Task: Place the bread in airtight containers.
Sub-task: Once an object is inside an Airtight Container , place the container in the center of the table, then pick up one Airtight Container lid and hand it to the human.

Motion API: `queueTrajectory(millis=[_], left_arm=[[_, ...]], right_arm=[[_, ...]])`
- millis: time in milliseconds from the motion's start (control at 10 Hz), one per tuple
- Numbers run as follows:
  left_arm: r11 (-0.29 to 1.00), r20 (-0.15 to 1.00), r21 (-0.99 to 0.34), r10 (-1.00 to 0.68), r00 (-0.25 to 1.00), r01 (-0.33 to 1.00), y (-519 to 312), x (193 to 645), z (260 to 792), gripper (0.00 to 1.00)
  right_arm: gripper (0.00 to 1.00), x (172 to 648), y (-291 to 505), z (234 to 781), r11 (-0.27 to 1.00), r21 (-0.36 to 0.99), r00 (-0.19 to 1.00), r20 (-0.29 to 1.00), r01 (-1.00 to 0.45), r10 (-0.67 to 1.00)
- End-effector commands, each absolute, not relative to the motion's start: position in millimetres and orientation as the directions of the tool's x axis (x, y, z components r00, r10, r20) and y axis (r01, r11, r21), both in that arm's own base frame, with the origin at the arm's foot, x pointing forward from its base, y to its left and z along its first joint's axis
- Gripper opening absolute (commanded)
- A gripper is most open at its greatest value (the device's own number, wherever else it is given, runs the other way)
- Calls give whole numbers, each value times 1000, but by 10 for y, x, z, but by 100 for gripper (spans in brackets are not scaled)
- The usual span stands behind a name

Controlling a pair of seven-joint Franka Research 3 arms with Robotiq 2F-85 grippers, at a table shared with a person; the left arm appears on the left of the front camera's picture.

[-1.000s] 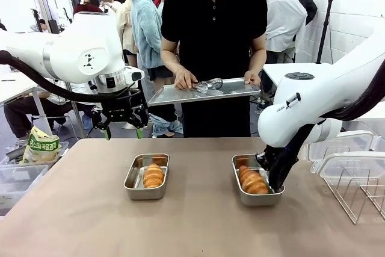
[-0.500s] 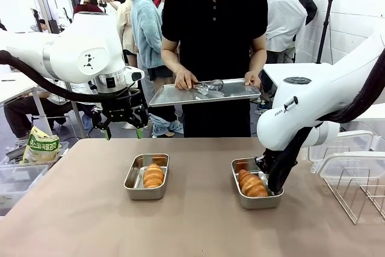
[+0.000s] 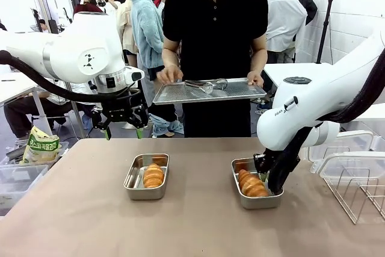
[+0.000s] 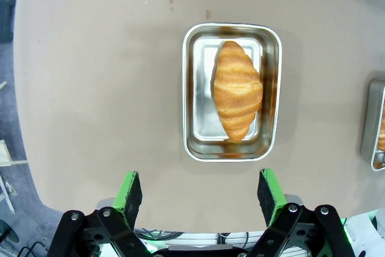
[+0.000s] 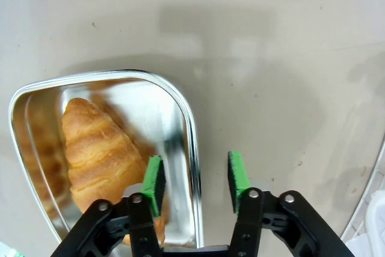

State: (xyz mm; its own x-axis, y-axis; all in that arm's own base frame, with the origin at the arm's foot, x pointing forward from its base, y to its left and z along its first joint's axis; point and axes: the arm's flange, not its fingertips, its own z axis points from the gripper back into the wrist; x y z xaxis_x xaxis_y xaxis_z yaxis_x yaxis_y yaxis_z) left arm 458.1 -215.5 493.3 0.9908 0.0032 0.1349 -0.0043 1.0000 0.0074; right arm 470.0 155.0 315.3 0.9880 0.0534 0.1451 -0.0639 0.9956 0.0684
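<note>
Two open steel tubs sit on the brown table, each with a croissant inside. The left container [image 3: 135, 177] holds a croissant [image 3: 153, 175], which in the left wrist view lies lengthwise [image 4: 237, 88] in its tub [image 4: 187, 94]. My left gripper [image 3: 123, 132] hangs open above and behind it, pads [image 4: 131, 189] wide apart. The right container [image 3: 240, 197] holds the other croissant [image 3: 252, 183]. My right gripper [image 3: 269, 179] is low at its right side, open, fingers [image 5: 154, 183] straddling the tub rim [image 5: 191, 130] beside the croissant [image 5: 99, 154] without touching it.
A person across the table holds a flat perforated tray [image 3: 240, 91] with tongs [image 3: 207, 85] on it. A wire basket [image 3: 355, 191] and translucent plastic pieces [image 3: 337, 148] stand at the right. A snack bag [image 3: 41, 145] and a clear bin [image 3: 18, 179] are at the left.
The person's hand has left the tongs for the tray's left edge, and the tray has shifted a little right. My right gripper has opened about halfway. The left arm is still.
</note>
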Motion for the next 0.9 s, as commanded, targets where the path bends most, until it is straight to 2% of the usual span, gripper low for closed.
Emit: queueTrajectory(millis=[0,500,600,700,800], left_arm=[[1000,139,9,4,990,-5,-2142,4580,4950,100],[1000,139,9,4,990,-5,-2142,4580,4950,100],[1000,139,9,4,990,-5,-2142,4580,4950,100],[1000,139,9,4,990,-5,-2142,4580,4950,100],[1000,139,9,4,990,-5,-2142,4580,4950,100]], right_arm=[[100,4724,1545,3155,995,91,988,152,-47,32],[100,4691,1536,3197,995,93,991,131,-43,30],[100,4697,1534,3214,992,121,996,89,-37,26],[100,4699,1546,3162,996,71,988,143,-60,49],[100,4699,1546,3162,996,71,988,143,-60,49]])
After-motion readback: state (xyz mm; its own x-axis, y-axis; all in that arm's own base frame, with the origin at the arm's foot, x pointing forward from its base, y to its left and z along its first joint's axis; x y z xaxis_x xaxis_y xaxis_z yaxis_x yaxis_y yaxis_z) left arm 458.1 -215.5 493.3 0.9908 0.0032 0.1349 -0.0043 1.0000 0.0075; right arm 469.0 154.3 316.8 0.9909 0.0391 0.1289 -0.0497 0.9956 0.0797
